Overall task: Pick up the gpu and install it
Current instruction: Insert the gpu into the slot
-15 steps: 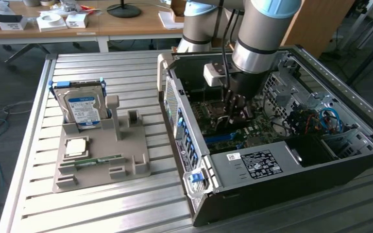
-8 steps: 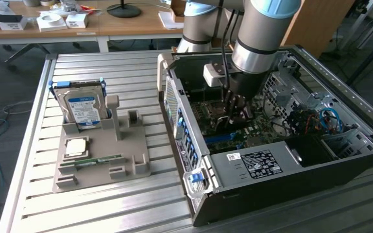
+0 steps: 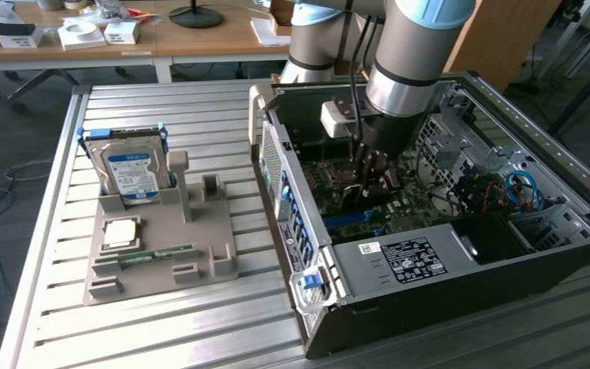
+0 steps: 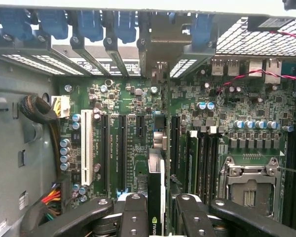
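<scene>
- Hand (image 3: 369, 175) down inside open PC case (image 3: 429, 307); fingers (image 4: 134, 215) shut on gpu (image 4: 156, 197), one each side.
- gpu edge-on, upright over motherboard (image 4: 138, 98), between white slot (image 4: 87, 145) & fitted RAM sticks (image 4: 193, 158); can't tell if seated in a slot.
- Ext. view: grey holder (image 3: 162, 231) on worktop (image 3: 120, 323) at 9 o'clock of the case, apart from it.
- Hard drive (image 3: 131, 173) upright at holder's 12 o'clock end; loose RAM stick (image 3: 157, 254) on its long edge near its 6 o'clock end.
</scene>
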`<control>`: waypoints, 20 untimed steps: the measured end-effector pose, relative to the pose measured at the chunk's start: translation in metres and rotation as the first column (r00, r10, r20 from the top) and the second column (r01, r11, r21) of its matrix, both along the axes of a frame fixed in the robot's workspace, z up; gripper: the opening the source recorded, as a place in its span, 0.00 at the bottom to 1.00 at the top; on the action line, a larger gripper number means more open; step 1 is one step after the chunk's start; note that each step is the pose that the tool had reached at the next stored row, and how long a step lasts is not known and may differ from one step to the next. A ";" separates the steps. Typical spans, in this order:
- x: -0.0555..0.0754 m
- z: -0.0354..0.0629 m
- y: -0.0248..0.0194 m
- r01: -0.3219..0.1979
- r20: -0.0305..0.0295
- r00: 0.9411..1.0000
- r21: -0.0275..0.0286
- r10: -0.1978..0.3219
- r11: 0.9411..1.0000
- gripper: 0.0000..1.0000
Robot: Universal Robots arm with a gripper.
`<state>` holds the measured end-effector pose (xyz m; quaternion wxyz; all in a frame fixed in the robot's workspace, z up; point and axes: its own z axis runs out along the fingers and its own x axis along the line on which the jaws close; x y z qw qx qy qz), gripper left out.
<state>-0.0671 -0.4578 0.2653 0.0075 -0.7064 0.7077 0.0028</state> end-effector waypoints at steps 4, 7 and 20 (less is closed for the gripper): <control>-0.001 -0.0001 0.0000 0.000 0.000 1.000 0.000 0.000 1.000 0.27; -0.001 -0.0003 0.0000 0.000 0.000 1.000 0.000 0.000 1.000 0.27; -0.001 -0.0053 0.0000 0.000 0.000 1.000 0.000 0.000 1.000 0.27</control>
